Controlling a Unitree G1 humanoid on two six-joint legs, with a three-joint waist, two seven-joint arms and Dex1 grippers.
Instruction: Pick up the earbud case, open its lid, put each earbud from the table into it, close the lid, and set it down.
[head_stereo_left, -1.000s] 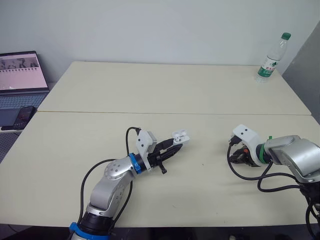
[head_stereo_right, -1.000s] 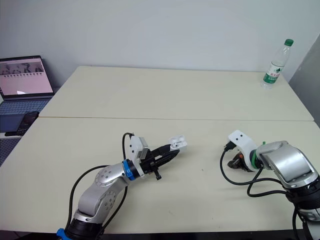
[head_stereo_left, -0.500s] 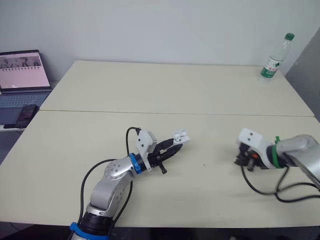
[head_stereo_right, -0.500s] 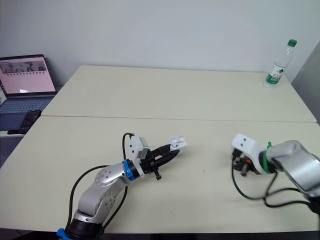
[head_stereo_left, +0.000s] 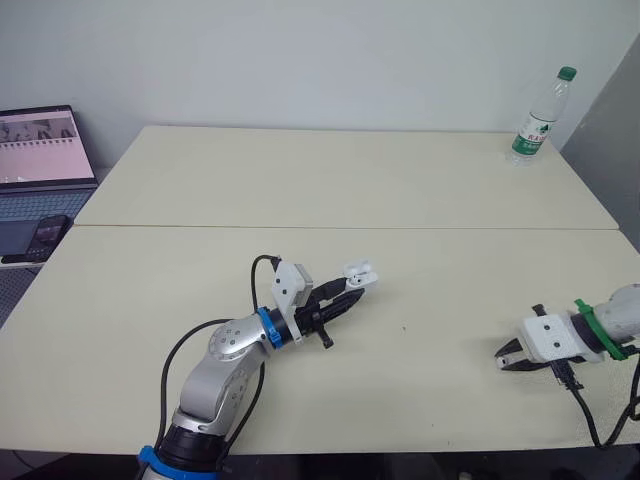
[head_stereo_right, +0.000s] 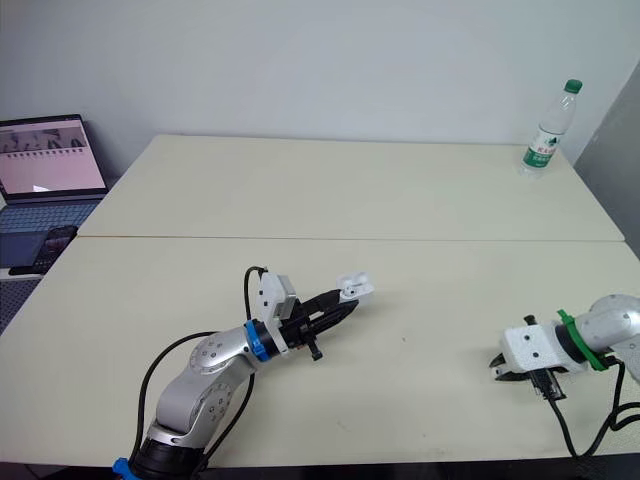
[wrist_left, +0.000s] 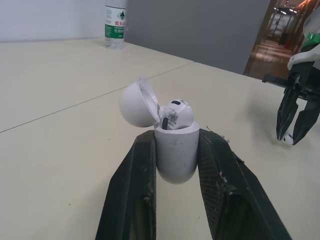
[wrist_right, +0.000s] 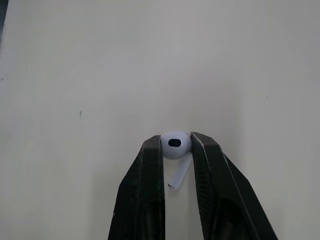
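Left end effector (head_stereo_left: 345, 297): clamped on the earbud case (wrist_left: 175, 160) — lid open, over the surface (head_stereo_left: 420, 400).
Right end effector (head_stereo_left: 507, 356): pinching an earbud (wrist_right: 175, 143).
Relation: case well apart, toward the robot's left — right arm must cross.

The right arm's two black jaws are closed on a small glossy white plastic earbud (wrist_right: 175, 144) — pinching its rounded head from both sides, near their tips. A dark oval opening on the head faces the camera, and the short stem slants off between the jaws. Behind lies the plain cream desk (wrist_right: 75, 75), with a few tiny dark specks — whether the stem touches it is unclear.
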